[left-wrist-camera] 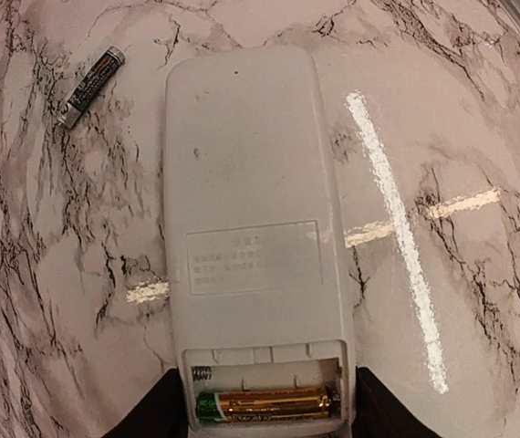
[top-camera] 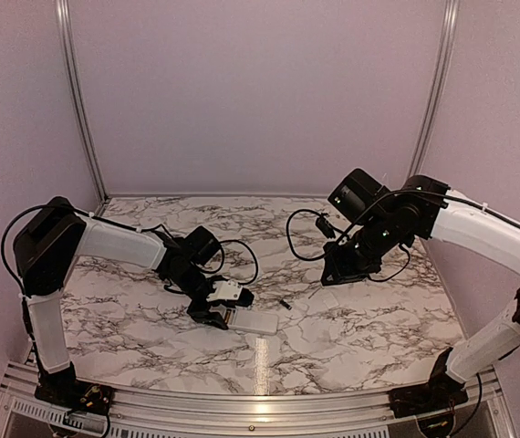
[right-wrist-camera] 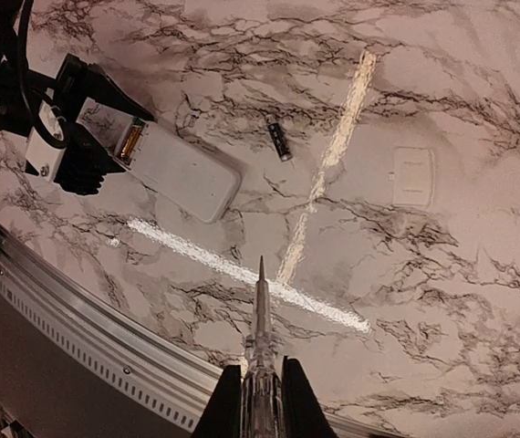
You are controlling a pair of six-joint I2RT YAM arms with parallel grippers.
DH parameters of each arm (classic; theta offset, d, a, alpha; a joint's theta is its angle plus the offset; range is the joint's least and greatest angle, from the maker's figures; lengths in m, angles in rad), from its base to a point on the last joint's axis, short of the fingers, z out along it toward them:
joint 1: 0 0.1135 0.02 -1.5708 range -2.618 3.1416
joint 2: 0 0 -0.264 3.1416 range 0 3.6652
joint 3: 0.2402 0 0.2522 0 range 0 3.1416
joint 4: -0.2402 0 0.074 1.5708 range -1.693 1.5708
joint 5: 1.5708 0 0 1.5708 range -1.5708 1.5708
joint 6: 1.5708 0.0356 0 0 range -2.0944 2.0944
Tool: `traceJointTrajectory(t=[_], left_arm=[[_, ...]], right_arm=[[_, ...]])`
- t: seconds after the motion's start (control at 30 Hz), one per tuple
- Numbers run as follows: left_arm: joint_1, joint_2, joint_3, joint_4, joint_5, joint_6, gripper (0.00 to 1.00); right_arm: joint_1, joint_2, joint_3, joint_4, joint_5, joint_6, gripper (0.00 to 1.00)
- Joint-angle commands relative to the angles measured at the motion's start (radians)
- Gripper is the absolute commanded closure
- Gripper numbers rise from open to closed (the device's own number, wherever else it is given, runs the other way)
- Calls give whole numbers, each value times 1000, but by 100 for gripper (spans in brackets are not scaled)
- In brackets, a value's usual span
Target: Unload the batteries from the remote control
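Note:
The white remote control (left-wrist-camera: 251,201) lies back side up on the marble table. Its battery recess is open at the end nearest my left wrist. One gold and green battery (left-wrist-camera: 265,403) lies in the recess; the slot beside it holds only a spring. My left gripper (left-wrist-camera: 267,394) is shut on the remote's recess end, one finger on each side. A second, dark battery (left-wrist-camera: 91,87) lies loose on the table beside the remote's far end; it also shows in the top view (top-camera: 285,304). My right gripper (right-wrist-camera: 262,367) is shut on a clear pointed tool (right-wrist-camera: 260,310), held above the table, apart from the remote (right-wrist-camera: 182,169).
The small flat white cover plate (right-wrist-camera: 413,175) lies on the table to the right of the loose battery (right-wrist-camera: 279,140). The table's metal front rail (right-wrist-camera: 105,338) runs along the near edge. Black cables (top-camera: 301,242) run along my arms.

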Motion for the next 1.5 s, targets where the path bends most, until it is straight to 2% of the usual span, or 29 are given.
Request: traceJointTrajectory(t=[0.0,0.2,0.37,0.53,0.7,1.03,1.2,1.47], left_arm=[[-2,-1,-44,14,-20,-83,50],[-2,-111,-112,166,28,-277,51],[-3,-204,-197,347,59,-468,52],[-8,-273,-248,468,53,-580,52],[-12,-332,-264,517,32,-627,54],[-27,-384,-274,549,-26,-623,55],[-50,-399,-297,619,-49,-632,55],[-75,-413,-325,706,-99,-633,56]], right_arm=[[-7,11,40,26,-10,-2,100],[-6,22,27,132,-94,0,100],[-7,30,-8,283,-175,45,100],[-7,83,-21,360,-233,53,100],[-7,144,29,403,-265,44,100],[-7,263,144,371,-281,9,100],[-7,318,200,364,-298,-5,100],[-10,340,238,324,-302,-38,100]])
